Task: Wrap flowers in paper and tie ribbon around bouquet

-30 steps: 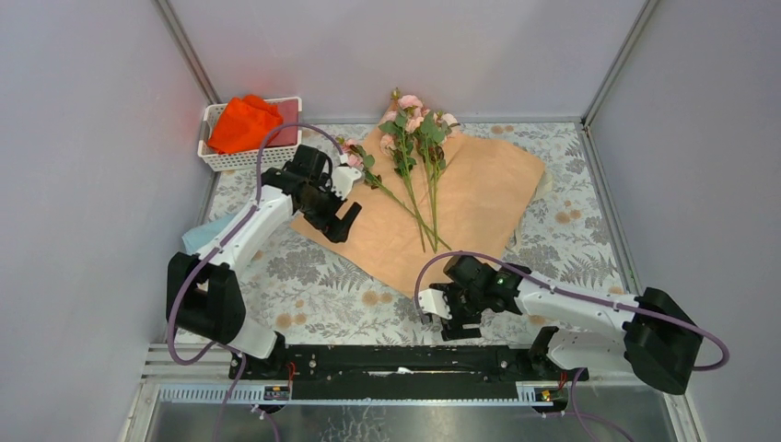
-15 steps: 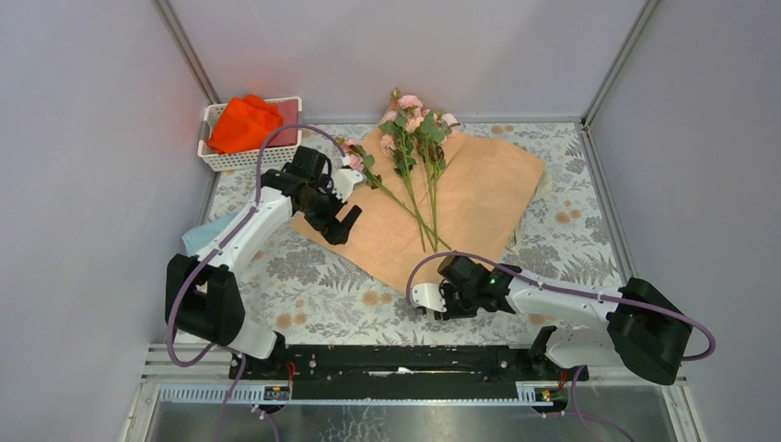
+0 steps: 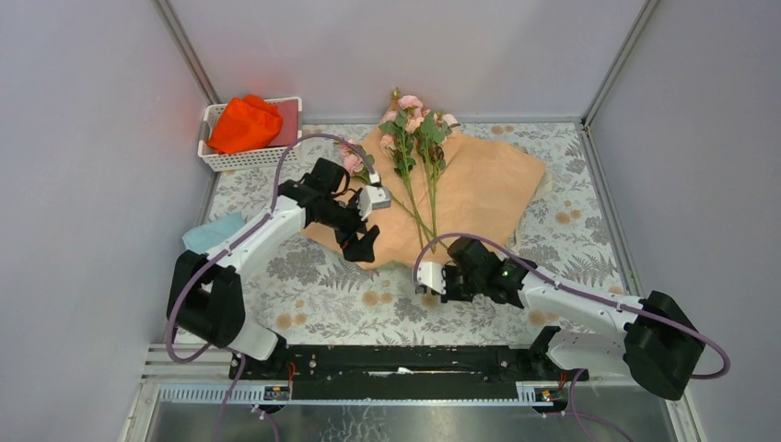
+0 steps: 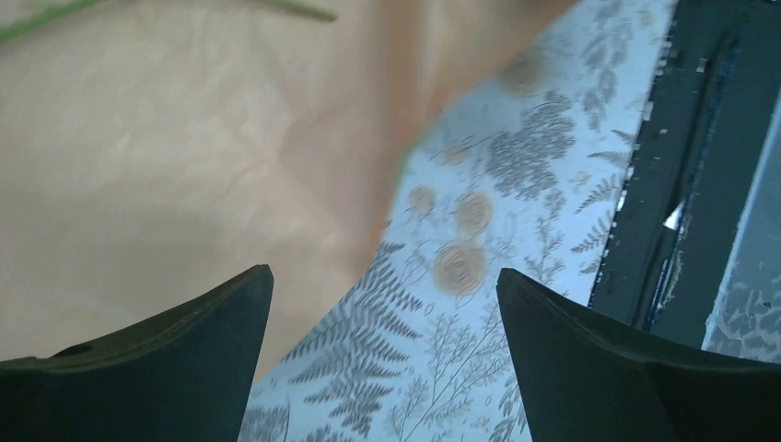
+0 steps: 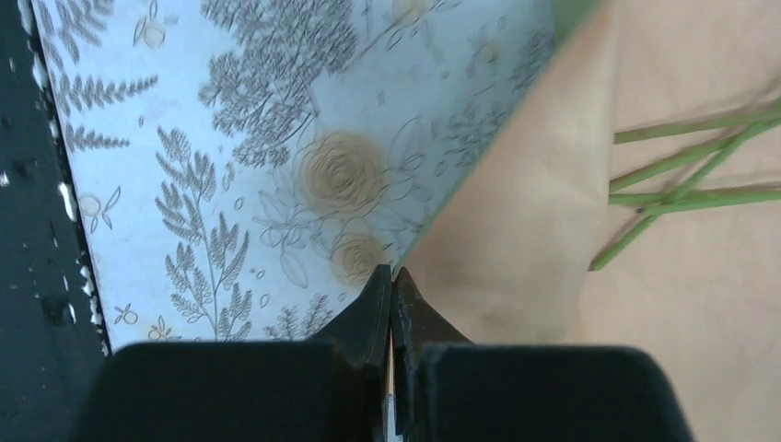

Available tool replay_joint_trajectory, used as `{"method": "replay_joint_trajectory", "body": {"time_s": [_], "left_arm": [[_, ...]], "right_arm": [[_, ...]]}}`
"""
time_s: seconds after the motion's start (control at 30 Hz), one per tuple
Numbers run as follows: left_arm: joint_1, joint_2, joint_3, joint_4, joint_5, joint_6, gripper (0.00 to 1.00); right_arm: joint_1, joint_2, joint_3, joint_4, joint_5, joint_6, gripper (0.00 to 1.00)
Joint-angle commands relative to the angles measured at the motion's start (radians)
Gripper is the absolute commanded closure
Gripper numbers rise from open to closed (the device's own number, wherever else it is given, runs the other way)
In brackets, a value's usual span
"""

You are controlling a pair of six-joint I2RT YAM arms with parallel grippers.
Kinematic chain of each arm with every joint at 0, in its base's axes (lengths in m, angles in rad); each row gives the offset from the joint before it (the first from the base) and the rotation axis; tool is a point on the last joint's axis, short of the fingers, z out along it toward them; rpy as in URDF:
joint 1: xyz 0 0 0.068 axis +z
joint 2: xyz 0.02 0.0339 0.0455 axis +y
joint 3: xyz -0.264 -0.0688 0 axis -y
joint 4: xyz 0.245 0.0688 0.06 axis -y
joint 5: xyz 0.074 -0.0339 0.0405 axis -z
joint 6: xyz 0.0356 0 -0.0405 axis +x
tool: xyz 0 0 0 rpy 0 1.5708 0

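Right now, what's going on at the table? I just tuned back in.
The right gripper is pinched shut on the near corner of the paper, which lies peach side up on the table. The flowers lie loose on it, not yet wrapped. The left gripper hangs open over the paper's left edge, holding nothing. A pale ribbon is partly in sight at the paper's right edge.

Robot test cell in a lab

Plain grey panel walls (image 3: 92, 184) in aluminium framing (image 3: 189, 55) enclosed a surface under a floral tablecloth (image 3: 322, 295); a left arm (image 3: 253, 235) and right arm (image 3: 576, 299), both cabled, stood bolted to a black rail (image 3: 396, 359).
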Motion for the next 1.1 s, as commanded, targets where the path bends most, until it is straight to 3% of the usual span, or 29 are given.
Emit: {"method": "replay_joint_trajectory", "body": {"time_s": [0.0,0.2,0.33,0.5,0.67,1.07], "left_arm": [[-0.058,-0.054,-0.093,0.228,0.184,0.050,0.01],[-0.139,-0.072,-0.270,0.472,0.211,0.133,0.01],[-0.175,-0.073,-0.286,0.579,0.129,0.107,0.01],[-0.175,-0.056,-0.214,0.489,0.086,0.163,0.01],[-0.174,-0.073,-0.105,0.137,0.067,0.402,0.01],[-0.144,-0.153,-0.130,0.110,0.122,0.392,0.02]], "right_arm": [[-0.086,0.011,0.113,0.060,-0.241,0.021,1.00],[-0.110,0.141,0.289,-0.095,-0.336,-0.016,1.00],[-0.131,0.148,0.340,-0.188,-0.379,-0.078,1.00],[-0.157,0.155,0.404,-0.313,-0.414,-0.167,1.00],[-0.161,0.165,0.434,-0.332,-0.470,-0.204,1.00],[-0.172,0.197,0.456,-0.331,-0.504,-0.240,1.00]]}}
